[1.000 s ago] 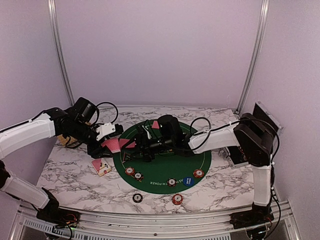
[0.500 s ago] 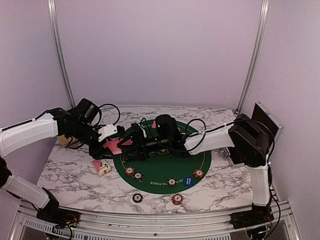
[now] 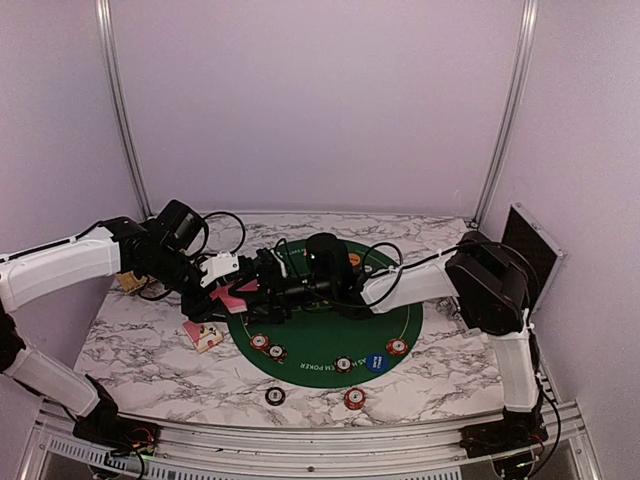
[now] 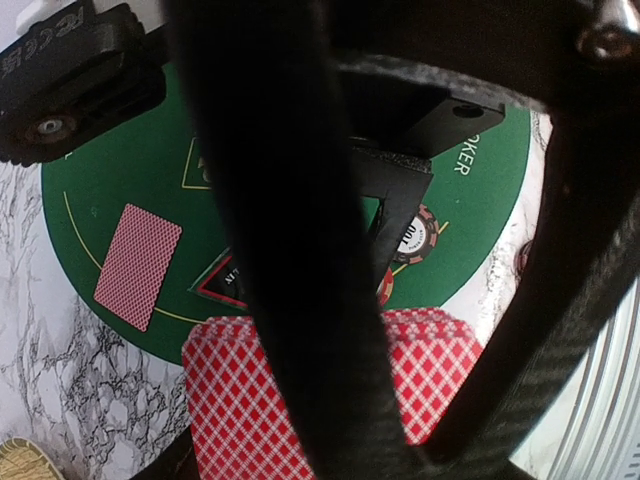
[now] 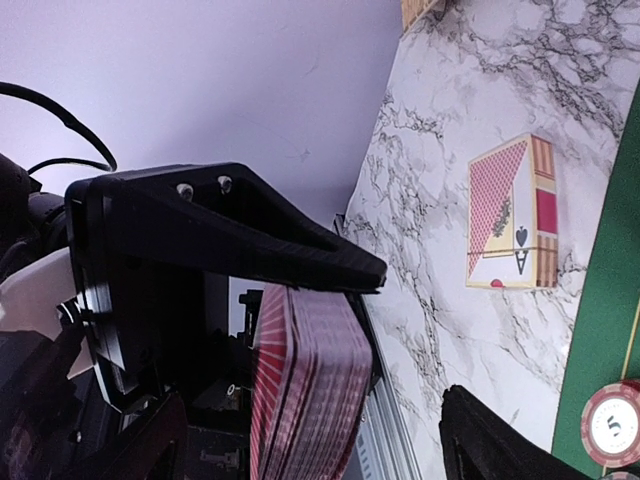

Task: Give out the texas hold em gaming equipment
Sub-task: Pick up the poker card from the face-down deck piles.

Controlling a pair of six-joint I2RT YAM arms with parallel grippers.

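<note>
My left gripper is shut on a deck of red-checked playing cards held above the left edge of the round green mat. My right gripper stands open around the deck's edge, its upper finger right beside the cards and a gap left to the lower one. One card lies face down on the mat beside a black-and-red triangular marker. Poker chips and a blue button sit along the mat's near rim.
A card box lies on the marble left of the mat. Two chips rest off the mat near the front edge. A woven basket is behind the left arm, and a black case stands at the far right.
My right gripper has reached further left until its fingers stand about the deck. My left gripper has shifted slightly right with the cards.
</note>
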